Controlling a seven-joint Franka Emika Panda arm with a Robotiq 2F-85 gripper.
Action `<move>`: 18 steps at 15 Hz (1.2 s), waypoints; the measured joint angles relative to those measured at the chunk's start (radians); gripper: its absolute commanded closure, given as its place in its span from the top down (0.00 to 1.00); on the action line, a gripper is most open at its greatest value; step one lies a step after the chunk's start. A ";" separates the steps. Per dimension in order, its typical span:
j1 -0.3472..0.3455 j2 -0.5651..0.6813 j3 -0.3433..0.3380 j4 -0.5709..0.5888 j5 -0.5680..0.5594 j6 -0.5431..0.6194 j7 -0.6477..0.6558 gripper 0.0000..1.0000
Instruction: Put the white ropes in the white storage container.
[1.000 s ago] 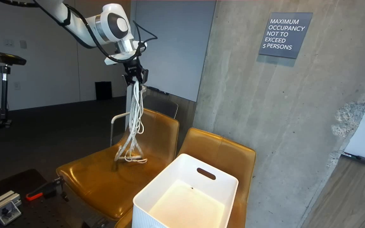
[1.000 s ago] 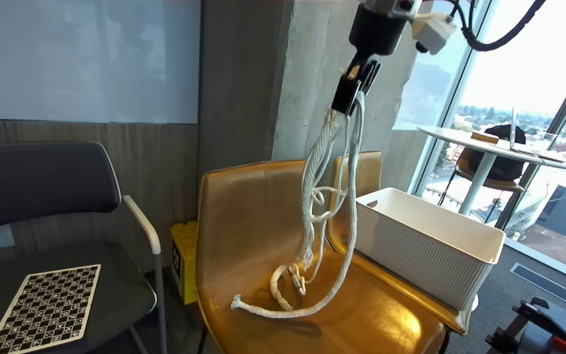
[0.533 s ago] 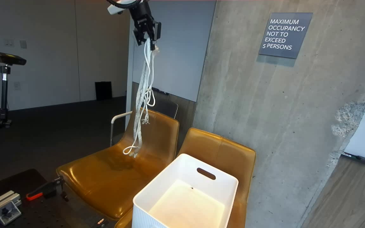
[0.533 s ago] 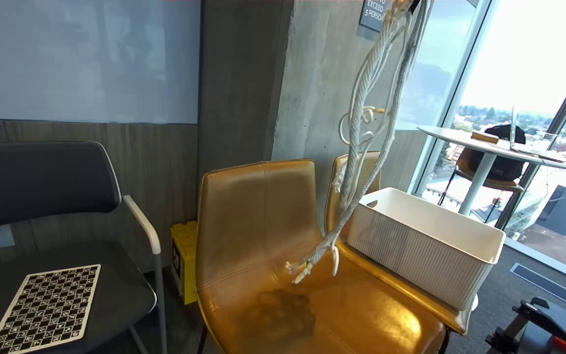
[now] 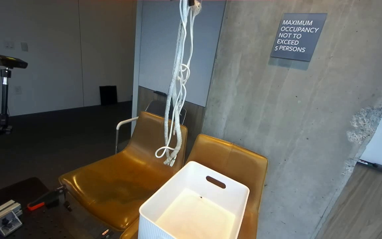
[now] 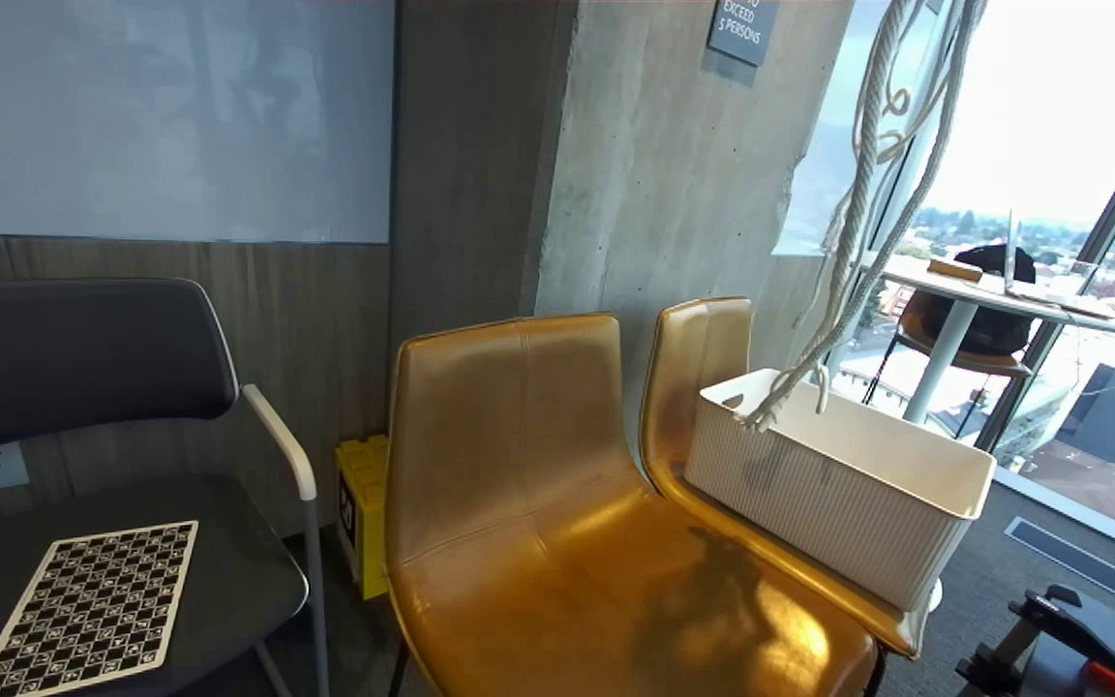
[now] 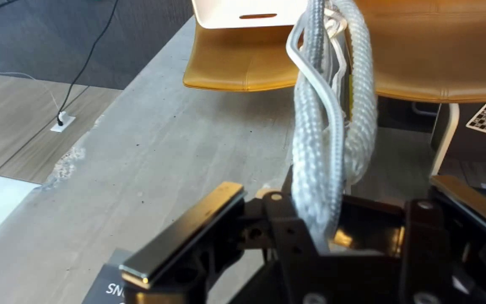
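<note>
Several white ropes hang in a long bundle in both exterior views (image 5: 184,20) (image 6: 869,116) and run up the wrist view (image 7: 310,160). My gripper (image 7: 321,211) is shut on their upper part; the exterior views cut it off at the top, with only a dark tip showing. The white storage container (image 5: 230,192) stands open on the farther tan chair. Nothing but a small dark speck shows on its floor. In an exterior view the rope ends overlap the container's (image 6: 809,494) left end; in another they hang just left of its rim. I cannot tell whether they touch it.
A tan chair (image 5: 111,179) stands beside the chair under the container (image 5: 227,149). A concrete pillar (image 5: 297,126) rises behind them. A dark chair (image 6: 83,378) holds a checkered board (image 6: 93,610). A yellow box (image 6: 364,513) is on the floor. A clamp (image 6: 1070,629) sits at the front right.
My gripper has risen out of the exterior views and carried the ropes off the near chair's seat, across to the container's end. The container has not moved.
</note>
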 measured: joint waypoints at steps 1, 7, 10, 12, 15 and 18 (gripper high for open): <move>-0.028 0.009 -0.010 0.046 0.020 -0.026 -0.019 0.00; -0.184 0.143 -0.053 0.269 0.138 -0.109 -0.114 0.00; -0.216 0.234 -0.053 0.313 0.158 -0.109 -0.120 0.00; -0.230 0.286 -0.053 0.314 0.162 -0.108 -0.122 0.00; -0.259 0.365 -0.053 0.294 0.162 -0.108 -0.141 0.00; -0.290 0.433 -0.062 0.234 0.151 -0.099 -0.170 0.00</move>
